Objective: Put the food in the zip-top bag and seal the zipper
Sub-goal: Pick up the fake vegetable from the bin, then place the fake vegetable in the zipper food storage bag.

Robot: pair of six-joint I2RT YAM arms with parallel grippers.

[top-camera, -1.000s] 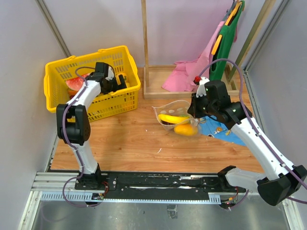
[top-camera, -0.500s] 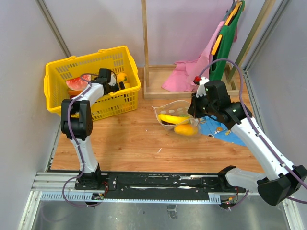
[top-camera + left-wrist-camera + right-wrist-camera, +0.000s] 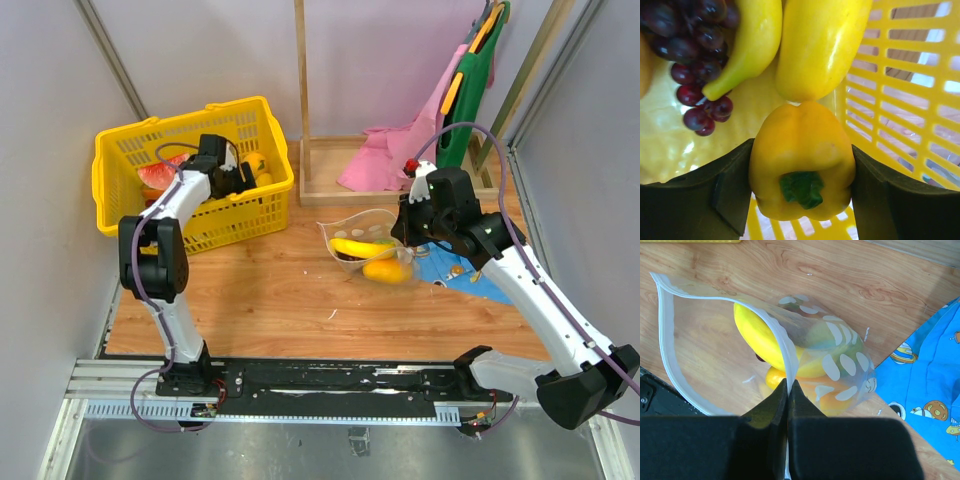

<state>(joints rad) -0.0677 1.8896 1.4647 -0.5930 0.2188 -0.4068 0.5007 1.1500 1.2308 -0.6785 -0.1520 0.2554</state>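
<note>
- My left tool (image 3: 801,147) is down in the basket (image 3: 900,100), with a finger against each flank of the pepper (image 3: 802,165). I cannot tell whether it is truly clamped.
- The pepper looks smooth, glossy and light, so it is probably slippery. I judge its widest part the best place to hold it.
- My right tool (image 3: 788,385) is pinched shut on the bag (image 3: 845,360) at its zipper (image 3: 665,340), with the mouth standing open on the counter (image 3: 790,270).
- The bag's film is soft and floppy, and a banana (image 3: 752,330) lies inside.

The yellow pepper (image 3: 802,150) is smooth, glossy plastic, and the slotted basket (image 3: 905,100) is duller moulded plastic. The zip-top bag (image 3: 850,365) is clear, shiny film. The table (image 3: 805,265) is matt, grained wood.
</note>
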